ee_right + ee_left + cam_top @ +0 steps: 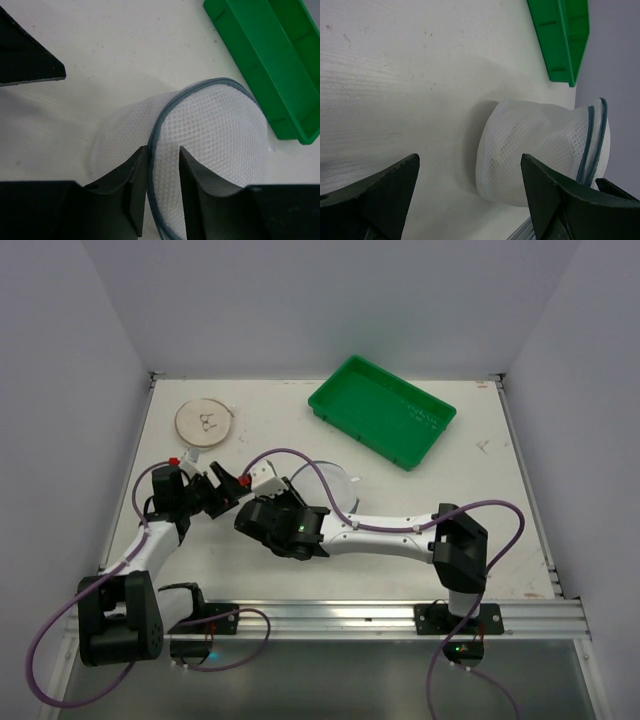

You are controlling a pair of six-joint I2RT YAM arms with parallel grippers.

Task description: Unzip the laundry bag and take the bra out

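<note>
Two right gripper (162, 150) jaws round the laundry bag's (215, 140) zipper rim (215, 80), grip unsure, left gripper (470, 157) open beside it; unzipping step, next pinch and tug.

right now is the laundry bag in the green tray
No, the laundry bag sits on the white table beside the green tray, outside its walls.

White links (385, 533), black joints (460, 550) and purple cables (300, 455); the left gripper (469, 159) and right gripper (161, 150) are black wedges.
</note>
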